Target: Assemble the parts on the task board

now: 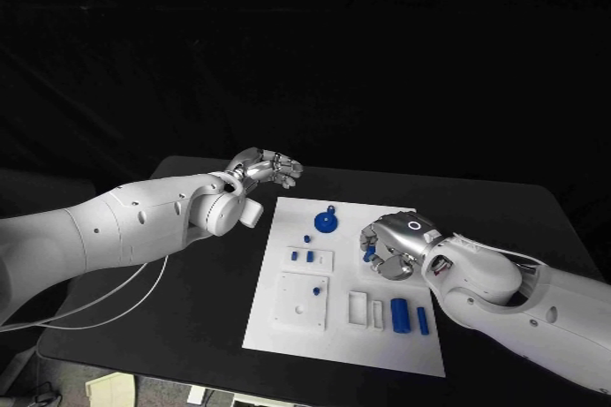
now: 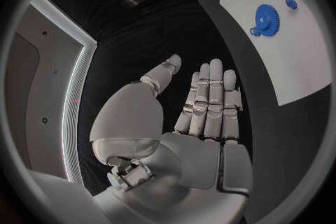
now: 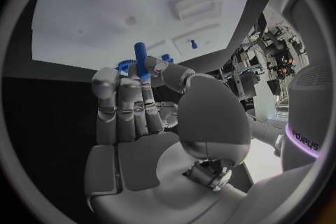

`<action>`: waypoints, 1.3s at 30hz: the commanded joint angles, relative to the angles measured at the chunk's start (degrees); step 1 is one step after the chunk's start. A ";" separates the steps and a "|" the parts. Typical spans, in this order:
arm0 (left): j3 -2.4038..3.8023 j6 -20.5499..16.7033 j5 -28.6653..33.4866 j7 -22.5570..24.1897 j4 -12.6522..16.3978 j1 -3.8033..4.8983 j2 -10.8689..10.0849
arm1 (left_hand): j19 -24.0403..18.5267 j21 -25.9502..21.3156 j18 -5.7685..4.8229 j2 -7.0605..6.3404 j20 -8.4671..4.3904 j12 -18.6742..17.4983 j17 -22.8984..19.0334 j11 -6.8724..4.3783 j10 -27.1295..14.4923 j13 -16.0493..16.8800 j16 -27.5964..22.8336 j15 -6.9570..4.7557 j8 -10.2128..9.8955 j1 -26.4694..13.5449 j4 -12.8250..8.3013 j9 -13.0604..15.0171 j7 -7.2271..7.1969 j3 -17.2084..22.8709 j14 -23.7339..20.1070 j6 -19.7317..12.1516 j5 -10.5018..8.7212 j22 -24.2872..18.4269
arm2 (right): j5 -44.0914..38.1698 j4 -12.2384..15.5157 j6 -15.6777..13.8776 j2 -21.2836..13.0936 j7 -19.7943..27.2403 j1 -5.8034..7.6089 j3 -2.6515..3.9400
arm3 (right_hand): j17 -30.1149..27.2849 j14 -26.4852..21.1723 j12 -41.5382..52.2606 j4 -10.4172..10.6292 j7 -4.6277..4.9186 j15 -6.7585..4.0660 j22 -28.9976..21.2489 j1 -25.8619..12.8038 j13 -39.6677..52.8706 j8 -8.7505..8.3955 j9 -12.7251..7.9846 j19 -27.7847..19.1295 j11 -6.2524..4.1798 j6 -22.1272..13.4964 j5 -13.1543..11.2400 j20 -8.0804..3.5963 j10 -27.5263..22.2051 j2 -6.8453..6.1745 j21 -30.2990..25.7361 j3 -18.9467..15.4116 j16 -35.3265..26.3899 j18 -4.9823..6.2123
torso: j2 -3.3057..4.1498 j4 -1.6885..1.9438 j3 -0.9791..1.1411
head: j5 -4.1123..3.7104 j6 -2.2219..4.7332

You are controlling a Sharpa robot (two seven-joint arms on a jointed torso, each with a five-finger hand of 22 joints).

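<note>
Meanwhile, right robot hand [image 3: 143,101] (blue peg [image 3: 140,59] pinched)

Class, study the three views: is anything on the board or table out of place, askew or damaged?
Nothing stands out. The task board lies flat on the black table, with no damage visible. The right hand pinches a small blue peg above it; the left hand is open off the board. The blue gear sits near the far edge.

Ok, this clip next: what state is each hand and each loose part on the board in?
Left hand: open, fingers loosely curled, off the board's edge, holding nothing.
Right hand: over the task board, pinching a blue peg.
Blue gear: lying on the board.
Two blue cylinders: lying on the board.
</note>
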 commanded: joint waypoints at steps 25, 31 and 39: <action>0.06 0.82 0.28 0.41 -0.13 0.12 1.40 | 0.38 -0.38 0.42 0.33 -0.14 -0.02 0.27 -0.01 0.15 -0.13 -0.40 0.13 0.36 -0.47 0.09 -0.07 -0.05 -0.15 0.42 -0.32 -0.11 0.14 | -0.86 -0.75 0.50 13.83 1.74 -5.10 -1.46 | -0.07 -0.21 0.35 0.19 0.07 -0.49 1.05 0.20 0.22 0.09 0.16 -0.03 -0.90 0.40 -0.24 -0.54 2.78 0.24 0.38 0.50 0.32 6.45 | 0.06 0.09 -0.07 | 2.06 0.23; 0.06 0.95 0.28 0.38 -0.12 0.12 1.46 | 0.39 -0.41 0.41 0.35 -0.14 -0.02 0.32 -0.01 0.14 -0.15 -0.45 0.13 0.37 -0.50 0.12 -0.07 -0.04 -0.16 0.43 -0.33 -0.11 0.16 | -1.63 -2.19 0.86 15.20 1.90 -6.42 -1.88 | -0.09 -0.24 0.33 0.12 0.08 -0.50 1.03 0.25 0.24 0.07 0.19 -0.05 -0.91 0.35 -0.24 -0.60 2.73 0.28 0.37 0.55 0.29 6.45 | 0.04 0.06 -0.08 | 2.69 -0.12; 0.06 1.02 0.28 0.39 -0.35 0.11 1.67 | 0.39 -0.43 0.41 0.38 -0.14 -0.02 0.38 -0.01 0.15 -0.17 -0.50 0.13 0.38 -0.51 0.13 -0.08 -0.04 -0.16 0.45 -0.33 -0.11 0.18 | -1.71 -3.17 1.31 15.42 1.92 -6.68 -3.10 | -0.10 -0.26 0.32 0.08 0.09 -0.51 1.01 0.25 0.26 0.06 0.22 -0.05 -0.92 0.32 -0.24 -0.65 2.72 0.30 0.37 0.59 0.28 6.45 | 0.02 -0.04 -0.03 | 3.04 -0.53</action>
